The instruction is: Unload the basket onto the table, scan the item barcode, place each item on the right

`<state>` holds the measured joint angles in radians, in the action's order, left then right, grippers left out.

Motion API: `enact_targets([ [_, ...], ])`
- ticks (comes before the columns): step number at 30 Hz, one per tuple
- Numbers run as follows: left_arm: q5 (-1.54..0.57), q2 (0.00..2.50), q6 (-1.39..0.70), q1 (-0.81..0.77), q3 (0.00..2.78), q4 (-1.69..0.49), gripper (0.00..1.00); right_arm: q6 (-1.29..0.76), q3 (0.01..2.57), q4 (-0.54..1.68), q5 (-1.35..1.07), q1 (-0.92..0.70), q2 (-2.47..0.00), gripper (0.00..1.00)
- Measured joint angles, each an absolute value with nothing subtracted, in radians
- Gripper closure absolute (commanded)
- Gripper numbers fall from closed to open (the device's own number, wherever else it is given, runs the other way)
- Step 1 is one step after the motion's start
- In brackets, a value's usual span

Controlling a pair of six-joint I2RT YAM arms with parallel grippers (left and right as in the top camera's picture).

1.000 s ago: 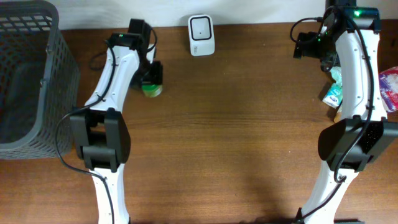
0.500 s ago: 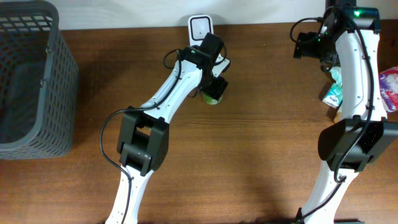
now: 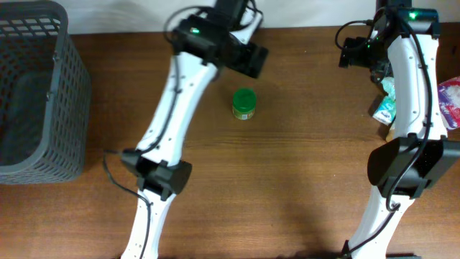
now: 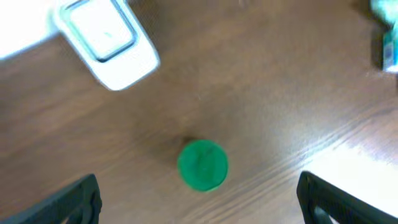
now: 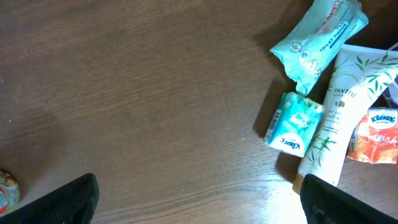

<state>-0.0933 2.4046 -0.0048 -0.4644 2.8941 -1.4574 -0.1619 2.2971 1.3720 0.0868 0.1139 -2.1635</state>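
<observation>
the jar [image 3: 244, 104] stands free on the worktop [image 3: 302, 165], just in front of the scanner [image 4: 106, 38]. my left gripper [image 4: 198, 200] hangs above it, jaws wide apart, empty. the right gripper [image 5: 199, 202], well off from the scanner, is likewise spread and empty. i judge the scan unconfirmed: the jar needs grasping and presenting.

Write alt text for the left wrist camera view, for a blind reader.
A green-lidded jar stands free on the wooden table. A white scanner lies at upper left, apart from it; the open left gripper shows its fingertips in the bottom corners.
</observation>
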Motion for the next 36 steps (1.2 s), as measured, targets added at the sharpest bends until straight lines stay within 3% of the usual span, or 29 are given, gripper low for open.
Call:
enact_targets([
  [7,-0.085,2.408,-0.097,-0.125,2.953,-1.624,0.01,-0.162,2.297,1.372,0.087,0.114,-2.164,0.01],
  [14,-0.078,2.511,-0.151,-0.01,2.952,-1.686,0.01,-0.162,2.297,1.368,0.063,0.114,-2.164,0.01],
  [16,-0.078,2.514,-0.152,-0.008,2.951,-1.687,0.01,-0.162,2.297,1.435,-0.03,0.114,-2.164,0.01],
  [20,-0.078,2.514,-0.155,-0.008,2.951,-1.687,0.01,-0.189,2.296,1.438,-0.439,0.098,-2.164,0.01],
  [23,-0.078,2.514,-0.155,-0.008,2.951,-1.686,0.01,-0.2,2.292,1.382,-0.545,0.002,-2.164,0.01],
  [29,-0.078,2.514,-0.155,-0.008,2.951,-1.687,0.01,-0.482,2.292,1.293,-0.235,-0.347,-2.243,0.01],
  [36,-0.078,2.514,-0.155,-0.008,2.951,-1.687,0.01,-0.627,2.291,1.213,-0.085,-0.436,-2.355,0.01],
])
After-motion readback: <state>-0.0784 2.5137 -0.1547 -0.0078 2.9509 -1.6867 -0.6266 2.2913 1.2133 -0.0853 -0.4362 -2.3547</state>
